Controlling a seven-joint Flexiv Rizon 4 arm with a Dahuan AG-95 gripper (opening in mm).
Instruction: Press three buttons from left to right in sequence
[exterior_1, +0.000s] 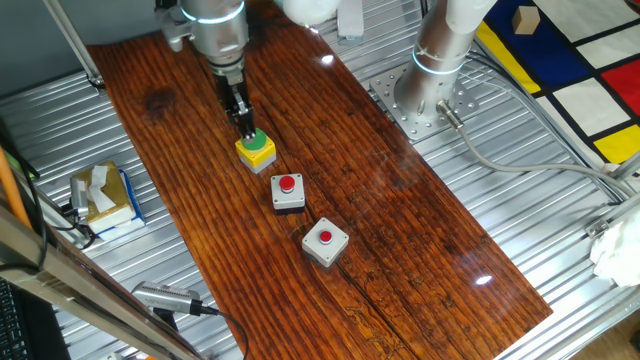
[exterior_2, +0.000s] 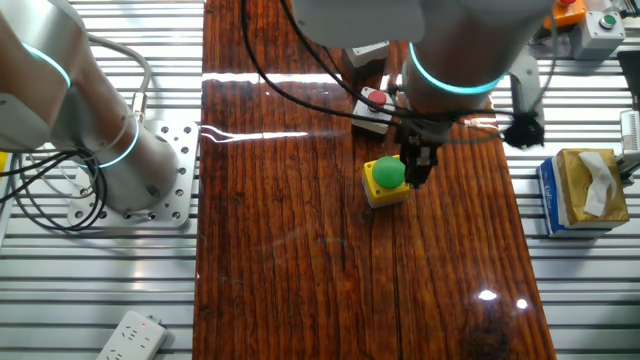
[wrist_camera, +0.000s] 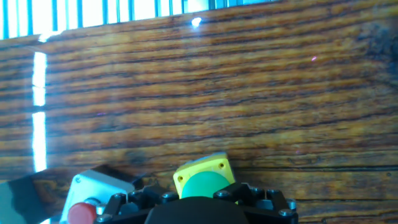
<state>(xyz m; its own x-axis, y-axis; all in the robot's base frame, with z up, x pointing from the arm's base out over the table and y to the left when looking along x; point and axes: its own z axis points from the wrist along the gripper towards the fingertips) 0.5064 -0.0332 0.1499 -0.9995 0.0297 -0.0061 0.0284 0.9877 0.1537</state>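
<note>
Gripper (exterior_1: 245, 127) sits right over the yellow box w/ green cap (exterior_1: 256, 148), tip at or just above the cap; contact can't be confirmed from either fixed view. Can't tell if fingers are open or shut: no view shows the tips clearly, and hand view only shows the dark gripper body at bottom edge.

Three boxes lie in a diagonal row on the wooden board (exterior_1: 400, 210): yellow/green first, then white-and-black box w/ red cap (exterior_1: 288, 189), then light grey box w/ red cap (exterior_1: 325, 241), each just apart from the next.

Judgement: step in hand is button 1 of 3. To do it well, stay centred on the green cap, push straight down, no sideways drag since the box looks loose on the board. Lift clear before moving to the middle box.
</note>
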